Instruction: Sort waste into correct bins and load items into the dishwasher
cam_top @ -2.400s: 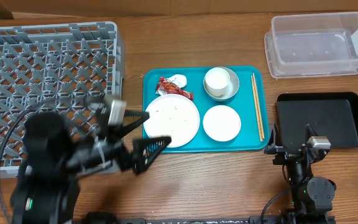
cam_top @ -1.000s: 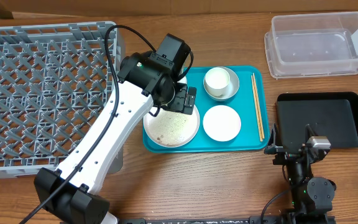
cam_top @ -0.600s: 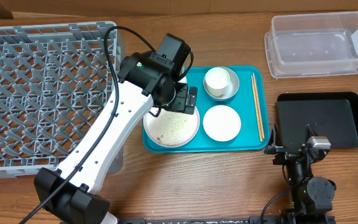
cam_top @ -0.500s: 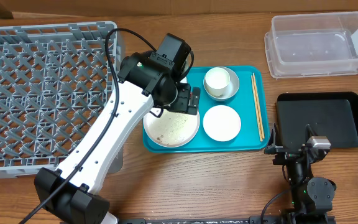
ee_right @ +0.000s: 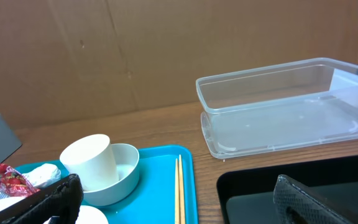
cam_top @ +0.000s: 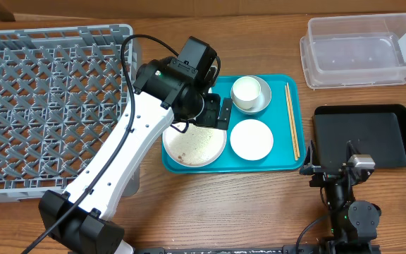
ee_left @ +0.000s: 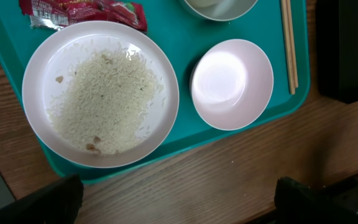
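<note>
**Left gripper [cam_top: 217, 113] hangs spread wide above the teal tray [cam_top: 228, 164].**
Probably readying a pick: the red wrapper [ee_left: 86, 9] lies at the tray's far-left corner.

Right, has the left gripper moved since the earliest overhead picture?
Yes. The left gripper moved up-frame and right, from the lower-left corner of the teal tray to above the plate.

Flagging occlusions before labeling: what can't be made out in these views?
- Overhead: red wrapper and tissue hidden under the left arm.
- Left wrist: wrapper and bowl cut by the top edge; cup out of frame.
- Right wrist: plate barely shows at the lower-left corner.
</note>
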`<action>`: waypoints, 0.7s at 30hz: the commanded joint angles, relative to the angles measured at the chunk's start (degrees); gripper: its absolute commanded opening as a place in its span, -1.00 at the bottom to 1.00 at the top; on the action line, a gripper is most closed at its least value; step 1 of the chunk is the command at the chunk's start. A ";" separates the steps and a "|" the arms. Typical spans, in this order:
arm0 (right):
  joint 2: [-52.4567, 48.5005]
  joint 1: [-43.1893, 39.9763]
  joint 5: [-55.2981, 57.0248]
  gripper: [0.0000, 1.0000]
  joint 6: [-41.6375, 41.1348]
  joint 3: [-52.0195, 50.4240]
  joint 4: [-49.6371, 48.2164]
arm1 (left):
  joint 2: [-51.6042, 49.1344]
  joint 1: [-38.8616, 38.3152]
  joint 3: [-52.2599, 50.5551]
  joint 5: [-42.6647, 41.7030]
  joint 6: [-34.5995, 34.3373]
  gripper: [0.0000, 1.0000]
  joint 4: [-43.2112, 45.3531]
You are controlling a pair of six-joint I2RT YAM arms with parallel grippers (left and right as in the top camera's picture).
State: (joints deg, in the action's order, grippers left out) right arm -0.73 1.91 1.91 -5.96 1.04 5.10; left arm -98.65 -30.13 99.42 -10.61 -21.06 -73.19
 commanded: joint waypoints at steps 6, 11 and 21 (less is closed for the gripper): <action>0.57 -0.02 0.35 0.99 0.22 -0.59 -0.44 | -0.26 0.13 0.37 -0.81 -0.83 1.00 0.17; 0.57 -0.02 0.35 0.99 0.22 -0.59 -0.44 | -0.26 0.11 0.37 -0.28 -0.81 1.00 0.22; 0.57 -0.02 0.35 0.99 0.22 -0.59 -0.44 | -0.24 5.31 0.39 29.18 -6.43 1.00 -1.90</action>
State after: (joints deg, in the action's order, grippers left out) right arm -0.73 1.91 1.91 -5.96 1.04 5.10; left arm -98.65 -28.01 99.42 7.44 -22.79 -74.19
